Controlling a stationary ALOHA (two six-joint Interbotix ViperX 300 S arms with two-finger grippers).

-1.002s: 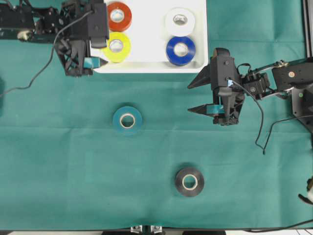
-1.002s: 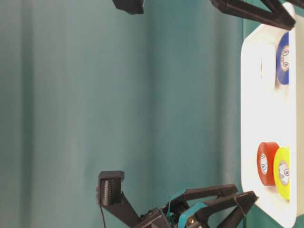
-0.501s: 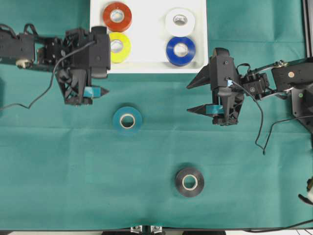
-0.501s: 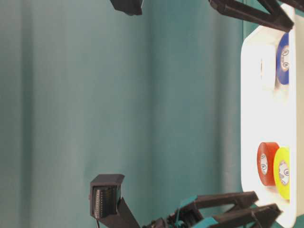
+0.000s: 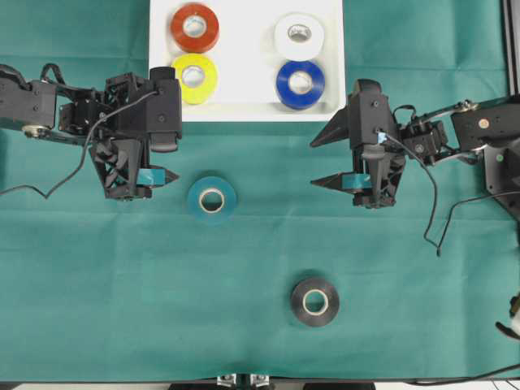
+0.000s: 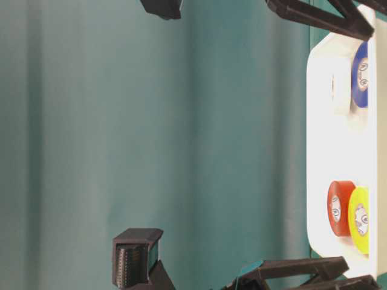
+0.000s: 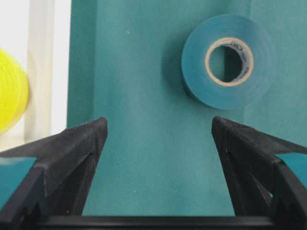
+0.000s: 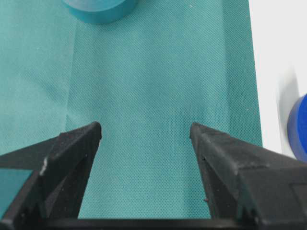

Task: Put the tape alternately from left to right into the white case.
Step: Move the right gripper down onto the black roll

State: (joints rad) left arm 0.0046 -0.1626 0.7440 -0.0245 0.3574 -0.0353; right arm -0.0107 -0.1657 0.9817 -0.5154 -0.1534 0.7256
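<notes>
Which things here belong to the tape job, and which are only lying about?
Belong to the job:
white case
red roll
yellow roll
white roll
blue roll
teal roll
black roll
left tool
right tool

Only lying about:
green cloth

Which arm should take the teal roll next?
Left. Its open, empty pincer sits just beside the teal roll; the right pincer is farther off across the cloth.
</notes>
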